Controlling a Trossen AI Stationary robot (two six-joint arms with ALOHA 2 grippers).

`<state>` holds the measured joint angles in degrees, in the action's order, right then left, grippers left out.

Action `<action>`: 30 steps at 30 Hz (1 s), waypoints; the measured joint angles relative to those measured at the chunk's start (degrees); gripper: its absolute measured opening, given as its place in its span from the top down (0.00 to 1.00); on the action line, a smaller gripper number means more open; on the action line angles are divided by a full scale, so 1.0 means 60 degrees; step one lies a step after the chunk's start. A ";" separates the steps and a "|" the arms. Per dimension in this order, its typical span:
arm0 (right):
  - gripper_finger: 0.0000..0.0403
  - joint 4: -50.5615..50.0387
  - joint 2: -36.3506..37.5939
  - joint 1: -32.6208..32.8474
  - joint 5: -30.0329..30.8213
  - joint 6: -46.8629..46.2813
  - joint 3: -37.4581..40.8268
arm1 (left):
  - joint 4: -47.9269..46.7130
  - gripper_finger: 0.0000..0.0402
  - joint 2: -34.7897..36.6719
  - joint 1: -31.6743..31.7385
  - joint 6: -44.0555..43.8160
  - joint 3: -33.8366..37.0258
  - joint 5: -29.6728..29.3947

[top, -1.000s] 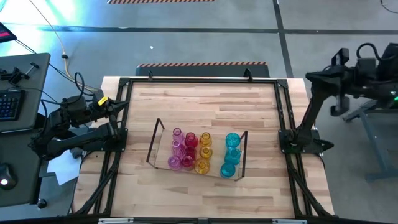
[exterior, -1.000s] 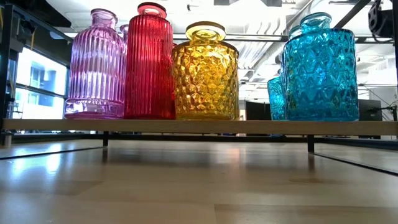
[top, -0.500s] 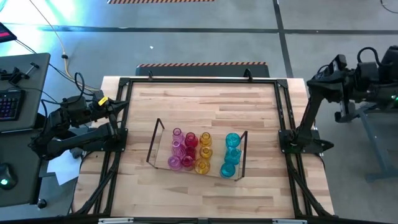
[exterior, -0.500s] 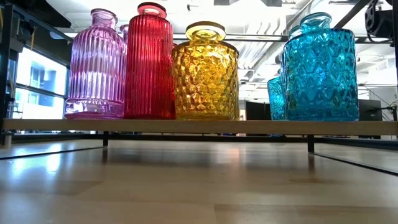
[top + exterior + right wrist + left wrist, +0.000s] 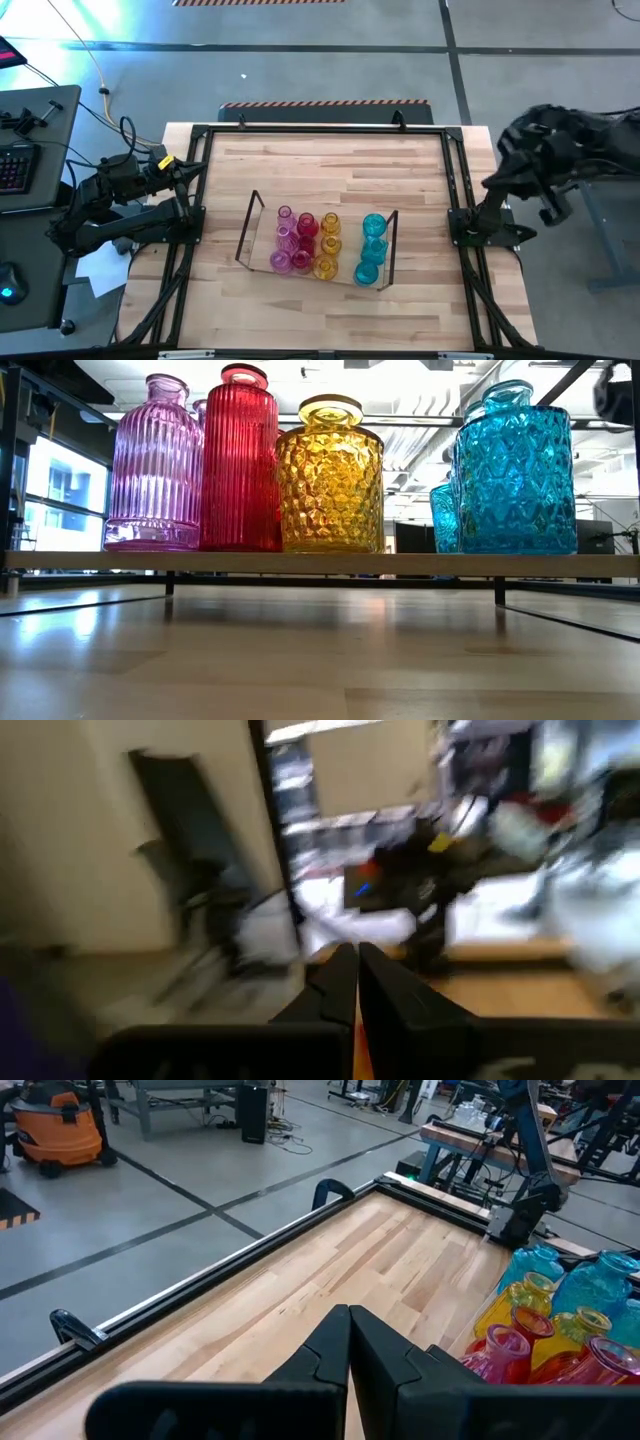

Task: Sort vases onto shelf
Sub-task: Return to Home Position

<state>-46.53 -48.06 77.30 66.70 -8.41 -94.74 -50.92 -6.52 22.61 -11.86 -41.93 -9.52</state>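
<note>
Cyan vases (image 5: 373,226) (diamond texture: low view)

Near the middle of the wooden table (image 5: 330,165) sits the wooden shelf (image 5: 262,262), its dark end frames upright. The vases stand on it in four rows by colour: pink vases (image 5: 284,238), red vases (image 5: 306,226) and yellow vases (image 5: 328,245) packed side by side, and cyan vases (image 5: 373,248) a little apart at the right end. The left arm (image 5: 130,205) lies folded along the table's left rail. The right arm (image 5: 555,150) is tucked up beyond the right rail.
</note>
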 joint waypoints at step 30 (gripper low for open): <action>1.00 -0.2876 0.1316 -1.4589 -1.1669 0.0966 0.0325 | 0.0000 1.00 0.0000 0.0000 0.0000 0.0000 -0.0004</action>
<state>-63.79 -40.16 -10.24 -3.31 -2.61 -92.79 -50.92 -6.52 22.61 -11.86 -41.93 -9.54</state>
